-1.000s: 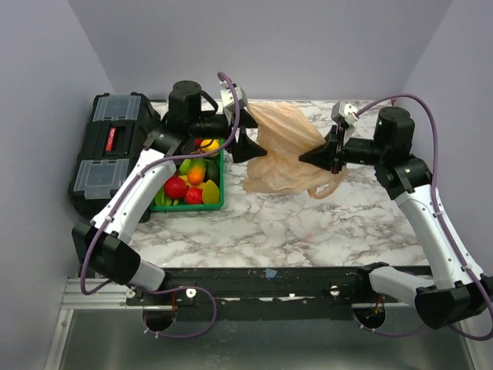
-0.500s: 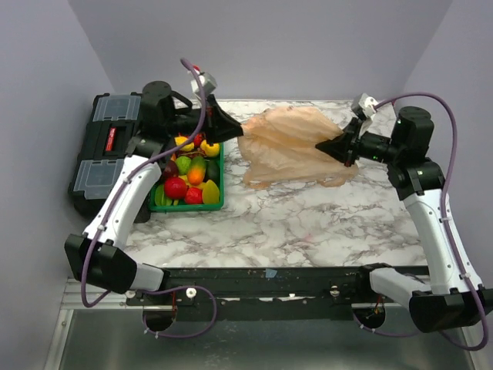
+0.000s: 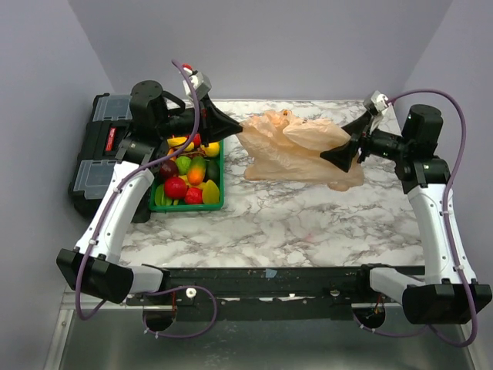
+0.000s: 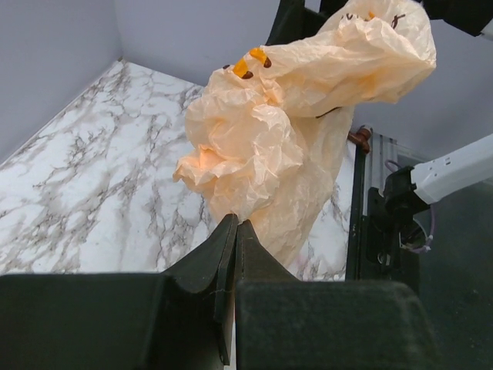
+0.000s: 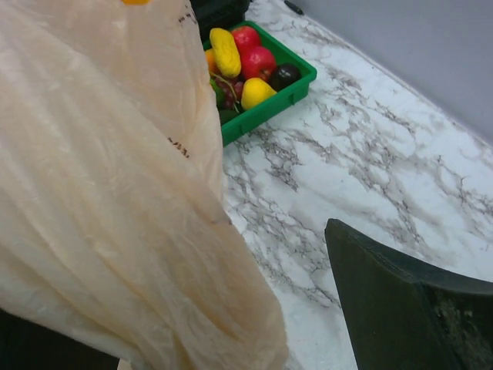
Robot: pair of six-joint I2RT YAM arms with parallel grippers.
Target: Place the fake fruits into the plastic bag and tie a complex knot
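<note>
The bag (image 3: 296, 146) sits crumpled on the marble desk (image 3: 293, 223), its top held up by the left arm. The left fingers (image 4: 208, 266) pinch its edge; the right fingers (image 5: 400, 308) stand wide apart against it. The fruits (image 3: 185, 173) fill the green tray (image 3: 189, 206) beside a black toolbox (image 3: 100, 154).

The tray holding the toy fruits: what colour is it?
The tray is bright green, clearest in the right wrist view.

Diffuse, even light; faint shadows on white marbled worktop (image 3: 308, 223); translucent peach plastic bag (image 4: 254, 146) glows; wrist-view foregrounds soft.
</note>
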